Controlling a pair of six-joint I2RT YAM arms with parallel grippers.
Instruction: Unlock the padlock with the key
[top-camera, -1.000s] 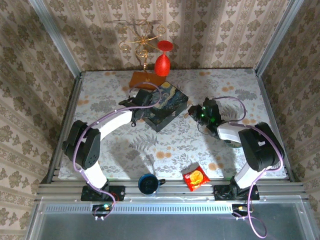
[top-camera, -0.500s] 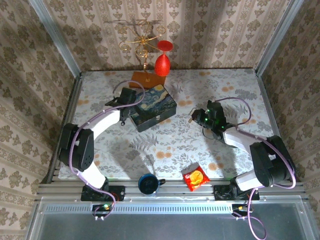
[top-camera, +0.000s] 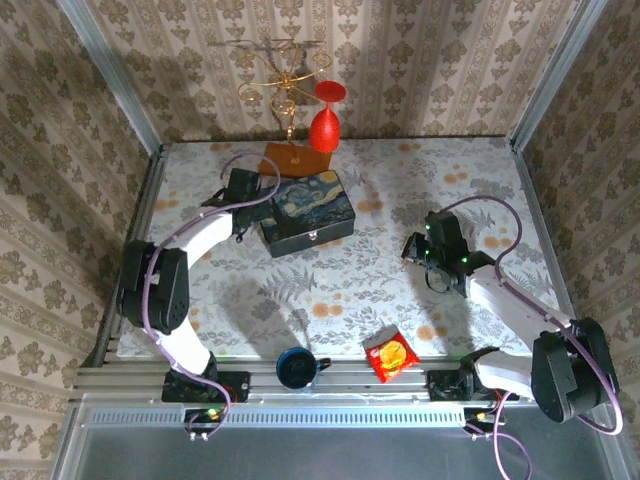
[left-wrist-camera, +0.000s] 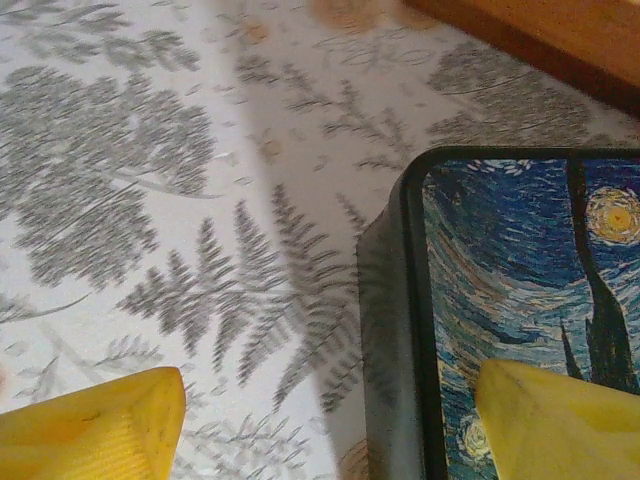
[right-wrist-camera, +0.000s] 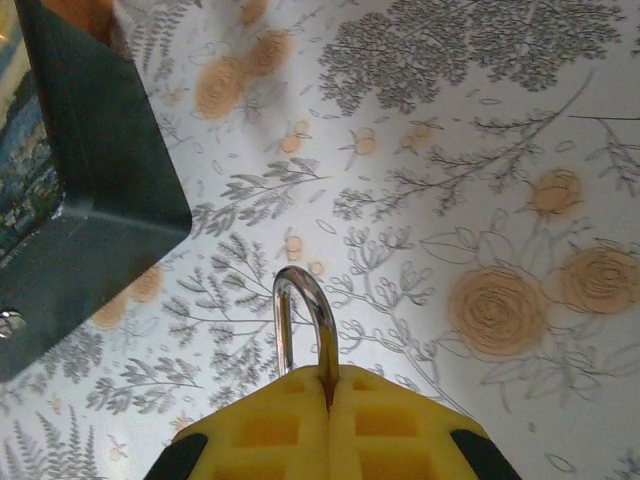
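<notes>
A dark-blue painted box (top-camera: 305, 212) blocks the back-left middle of the floral-clothed table (top-camera: 340, 290), and the orange wooden base (top-camera: 293, 158) of a gold wire stand (top-camera: 283, 70) with a hanging red wine glass (top-camera: 325, 120) crowds just behind it. Bare cloth lies open from the box to the right gripper (top-camera: 410, 248), pinched on the tiny padlock (right-wrist-camera: 300, 315), and across the back-right corner. A dark-blue mug (top-camera: 297, 368) and red snack packet (top-camera: 392, 356) sit along the near edge.

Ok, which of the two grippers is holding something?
The right gripper: it is shut on the padlock, whose silver shackle pokes out. The left gripper is open, straddling an edge of the painted box.
</notes>
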